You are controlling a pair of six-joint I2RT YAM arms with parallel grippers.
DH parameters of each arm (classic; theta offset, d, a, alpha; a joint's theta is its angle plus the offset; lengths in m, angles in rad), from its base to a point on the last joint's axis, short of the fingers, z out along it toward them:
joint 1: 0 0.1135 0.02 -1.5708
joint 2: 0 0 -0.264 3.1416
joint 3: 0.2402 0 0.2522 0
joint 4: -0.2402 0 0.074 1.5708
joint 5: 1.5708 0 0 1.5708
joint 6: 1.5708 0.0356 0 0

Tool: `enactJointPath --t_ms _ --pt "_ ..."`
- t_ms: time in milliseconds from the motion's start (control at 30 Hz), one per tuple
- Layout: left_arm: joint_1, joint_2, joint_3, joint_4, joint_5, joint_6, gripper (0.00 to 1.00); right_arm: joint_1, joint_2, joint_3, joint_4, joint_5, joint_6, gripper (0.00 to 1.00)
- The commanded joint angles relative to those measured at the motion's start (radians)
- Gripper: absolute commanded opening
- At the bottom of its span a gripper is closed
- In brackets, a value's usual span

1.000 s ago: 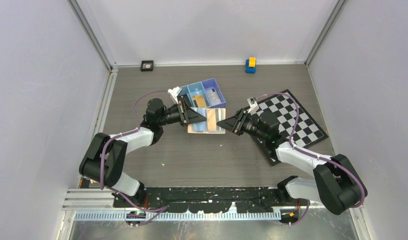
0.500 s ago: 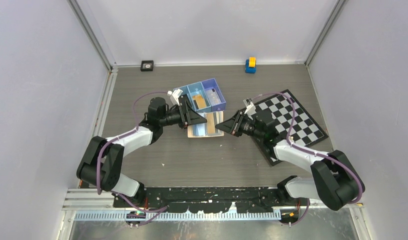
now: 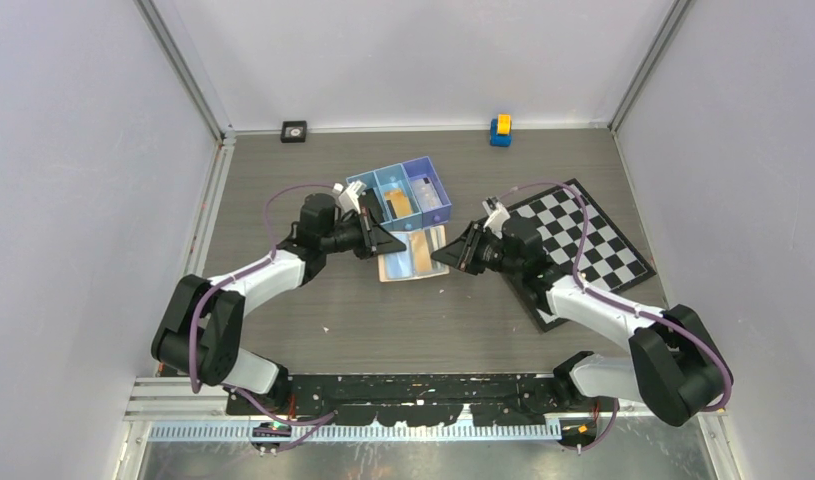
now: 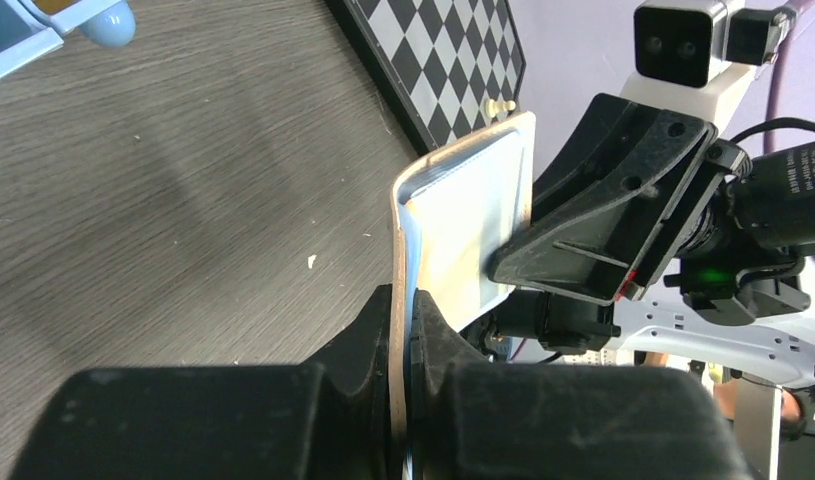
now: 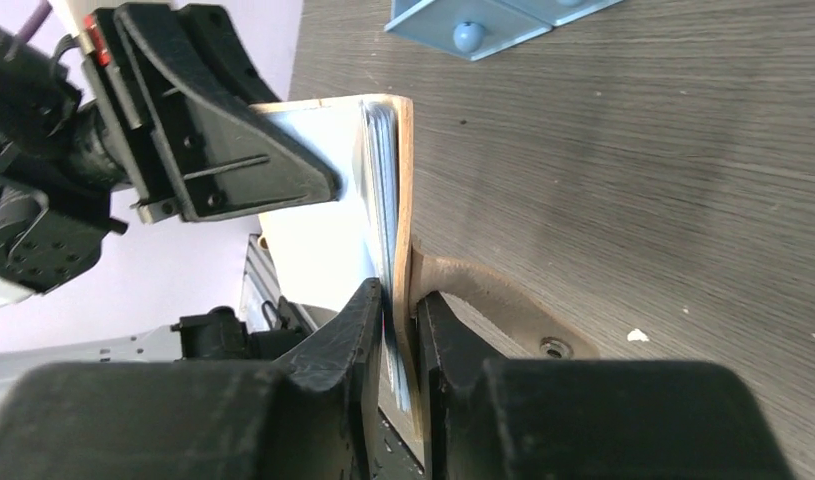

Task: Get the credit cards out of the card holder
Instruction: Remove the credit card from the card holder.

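Over grey tabletop [image 3: 383, 320], the card holder [image 3: 415, 256] spans sideways. Left gripper [image 3: 395, 244] and right gripper [image 3: 439, 255], stretched low inward, pinch opposite ends.

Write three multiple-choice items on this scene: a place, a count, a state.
1. Where is the checkerboard mat? A: by the left arm. B: under the right arm. C: at the far wall.
2. The blue tray has how many compartments? A: three. B: two. C: five.
3. The card holder is: A: lying untouched. B: in the tray. C: pinched by left gripper and right gripper.
Key: B, the right arm reaches over it; A, two dividers show; C, both wrist views show fingers clamped on it.
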Motion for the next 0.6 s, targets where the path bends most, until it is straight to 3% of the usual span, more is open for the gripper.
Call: enactJointPath --t_ms 0,100,133,333,567 --pt "-0.001 -0.056 0.028 -0.011 0.002 0.029 0.01 -0.011 -0.025 0.093 -0.208 0.224 -0.079 0.26" --pt "-0.002 -0.052 0.03 -0.011 0.005 0.029 0.0 -0.012 -0.009 0.118 -0.272 0.258 -0.097 0.45" --pt "-0.002 -0.049 0.031 -0.01 0.008 0.028 0.0 -0.012 -0.005 0.12 -0.277 0.253 -0.099 0.48" --pt "-0.002 -0.045 0.027 0.016 0.025 0.018 0.0 -0.012 0.029 0.116 -0.193 0.135 -0.089 0.48" --pt "-0.002 -0.042 0.019 0.07 0.056 -0.011 0.0 -0.012 0.055 0.134 -0.232 0.152 -0.096 0.49"
